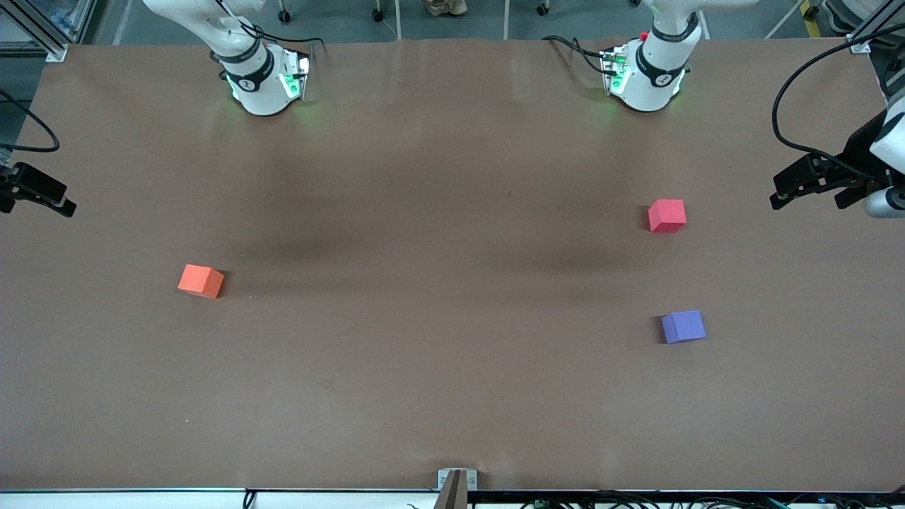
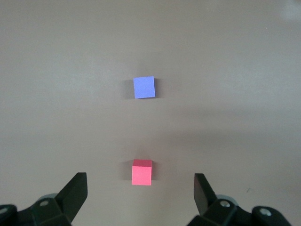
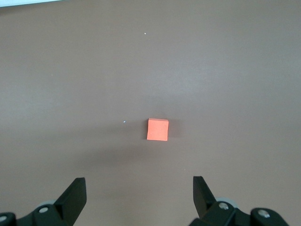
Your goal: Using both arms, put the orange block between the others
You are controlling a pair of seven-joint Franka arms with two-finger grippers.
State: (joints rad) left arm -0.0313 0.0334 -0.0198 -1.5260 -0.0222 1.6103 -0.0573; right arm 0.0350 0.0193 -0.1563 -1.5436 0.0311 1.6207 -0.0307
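The orange block lies alone on the brown table toward the right arm's end, also seen as the orange block in the right wrist view. My right gripper hangs high over the table close to it, open and empty. The others sit toward the left arm's end: a pinkish-red cube and, nearer the front camera, a purple-blue cube, apart with bare table between them. My left gripper is open high above the pinkish-red cube, with the purple-blue cube also in view.
Both arm bases stand at the table's back edge. Black gear with cables reaches in at the right arm's end and the left arm's end. A small bracket sits at the front edge.
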